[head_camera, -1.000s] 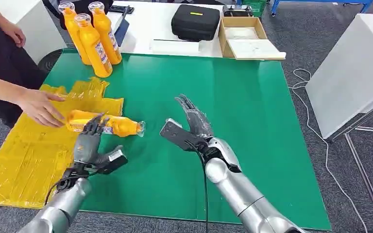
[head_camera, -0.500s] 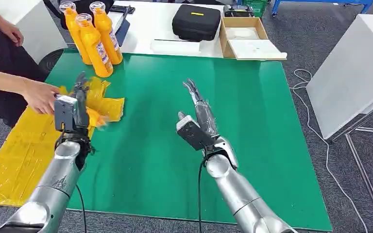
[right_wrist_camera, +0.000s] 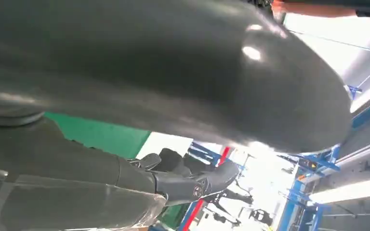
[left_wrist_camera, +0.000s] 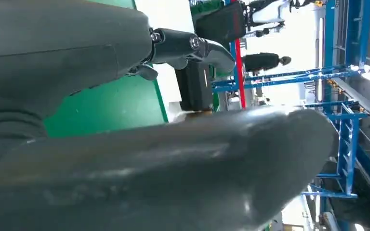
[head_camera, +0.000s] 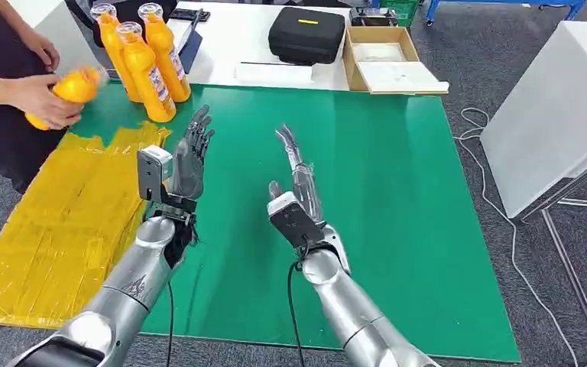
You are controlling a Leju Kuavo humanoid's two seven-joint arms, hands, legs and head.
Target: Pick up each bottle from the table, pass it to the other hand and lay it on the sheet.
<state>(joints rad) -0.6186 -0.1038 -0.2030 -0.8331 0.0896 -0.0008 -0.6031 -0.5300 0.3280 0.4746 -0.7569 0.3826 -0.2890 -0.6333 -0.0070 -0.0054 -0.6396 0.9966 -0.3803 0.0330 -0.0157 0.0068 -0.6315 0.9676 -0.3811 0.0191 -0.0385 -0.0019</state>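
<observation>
Three orange bottles [head_camera: 147, 70] stand upright in a tight cluster at the far left corner of the green counter [head_camera: 382, 199], just beyond the far edge of the yellow sheet [head_camera: 61, 229]. They look like rigid plastic with clear caps, a narrow neck and a printed label around a broad body. If full, as their even colour suggests, they are likely moderately heavy, and the smooth label may be slippery. The broad middle of the body seems the safest place to take hold, with fingers wrapped around it; the neck is thin and the cap offers little purchase. Because the bottles touch one another, the nearest one looks easiest to reach without toppling the rest.

A fourth bottle [head_camera: 65, 92] is held by a person's hand [head_camera: 34, 95] at the far left, above the counter's edge.

The left robot hand [head_camera: 189, 157] is raised over the counter near the sheet's right edge, released, fingers spread and holding nothing. The right robot hand [head_camera: 298, 180] is raised mid-counter, also released and empty, fingers extended.
</observation>
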